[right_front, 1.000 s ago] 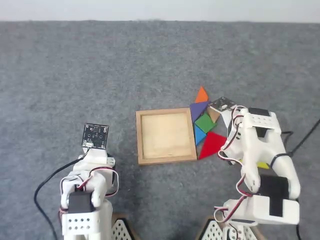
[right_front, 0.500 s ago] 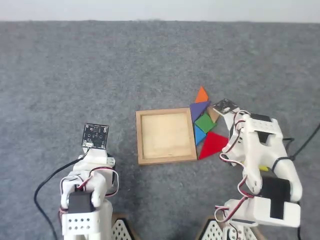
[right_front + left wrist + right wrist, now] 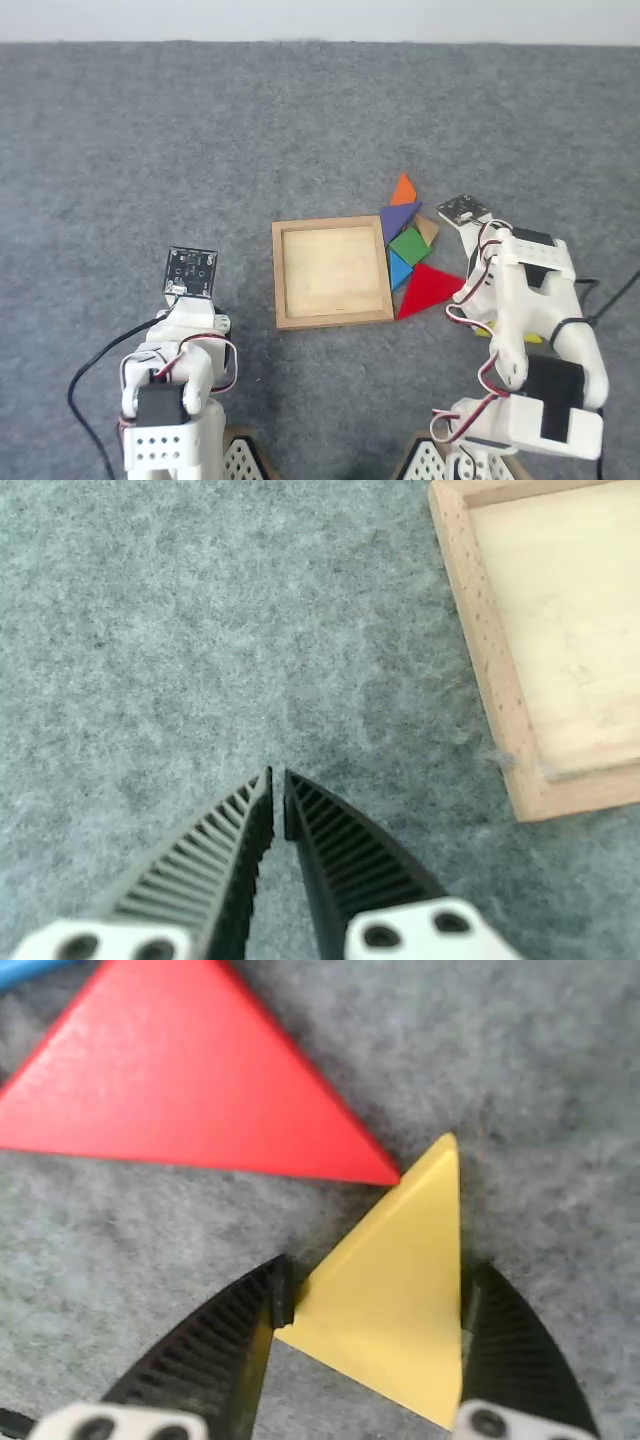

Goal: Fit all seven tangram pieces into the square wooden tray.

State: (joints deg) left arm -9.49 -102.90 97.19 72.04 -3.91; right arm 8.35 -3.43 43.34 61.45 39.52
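Note:
The square wooden tray point(image 3: 278, 275) lies mid-table with nothing in it; its corner point(image 3: 480, 650) is in the left wrist view. Beside its right edge sit orange point(image 3: 403, 189), purple point(image 3: 396, 218), green point(image 3: 410, 244), blue point(image 3: 398, 270), tan point(image 3: 428, 229) and red point(image 3: 428, 288) pieces. A yellow triangle point(image 3: 400, 1290) lies flat on the carpet, tip against the red triangle point(image 3: 190, 1100). My right gripper point(image 3: 375, 1295) is open, one finger at each side of the yellow triangle. My left gripper point(image 3: 277, 780) is shut and empty over carpet left of the tray.
Grey carpet covers the table. The left arm point(image 3: 175, 370) stands at the front left, the right arm point(image 3: 520, 300) at the front right, covering most of the yellow piece from above. Open carpet stretches behind and to the left of the tray.
The right arm has shifted a little to the right and toward the front, away from the tan piece. The left arm and all the pieces have stayed put.

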